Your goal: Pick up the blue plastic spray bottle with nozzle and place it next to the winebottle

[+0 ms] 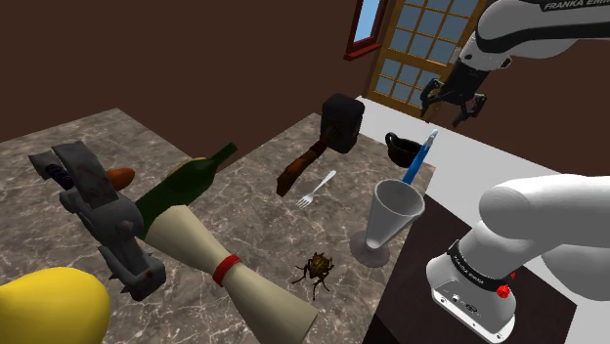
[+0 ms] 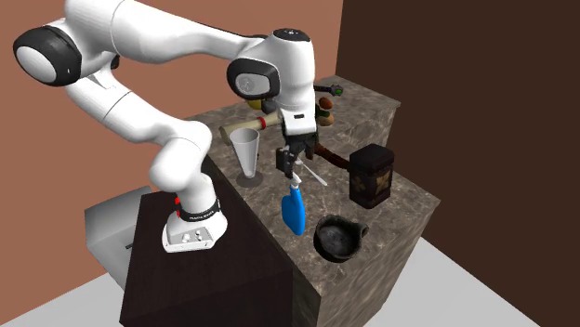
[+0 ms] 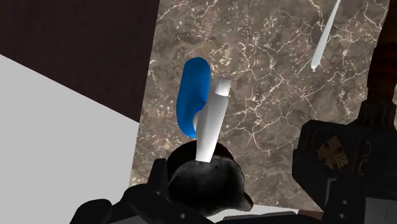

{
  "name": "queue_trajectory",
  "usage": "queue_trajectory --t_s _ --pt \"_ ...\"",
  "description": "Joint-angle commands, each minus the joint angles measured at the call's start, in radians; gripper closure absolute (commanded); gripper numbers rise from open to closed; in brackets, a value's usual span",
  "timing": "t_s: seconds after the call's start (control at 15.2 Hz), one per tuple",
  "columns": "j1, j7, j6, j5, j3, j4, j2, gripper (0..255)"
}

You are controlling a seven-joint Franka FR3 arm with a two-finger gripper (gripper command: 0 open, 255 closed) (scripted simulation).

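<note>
- Shows the black gripper [image 1: 457, 103] hanging in the air, jaws spread, clasping nothing.
- Puts it directly over the blue spray bottle [image 2: 294, 212], close above the white nozzle yet apart from it.
- Finds that bottle standing, nozzle up, at the edge of the marble counter [image 1: 264, 220], between a white goblet [image 1: 396, 220] and a black pot [image 2: 336, 237].
- Shows the green wine bottle [image 1: 186, 186] lying on its side well apart from the spray bottle, toward the shoulder view's left, past a fork [image 1: 315, 189] and a dark mallet [image 1: 337, 122].
- Looks down, from the wrist, along the nozzle onto the blue body, with the pot nearer the gripper.
</note>
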Motion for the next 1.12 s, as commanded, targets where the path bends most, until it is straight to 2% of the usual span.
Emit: queue_trajectory --t_s 0.0,0.46,0.99,1.06 --pt "-0.032 0.044 0.019 -0.008 0.000 -0.028 0.000 0" --pt "-0.031 0.043 0.139 -0.007 -0.001 -0.109 0.039 0" --pt "-0.031 0.043 0.138 -0.007 -0.001 -0.109 0.039 0" --pt "-0.031 0.043 0.138 -0.007 -0.001 -0.109 0.039 255"
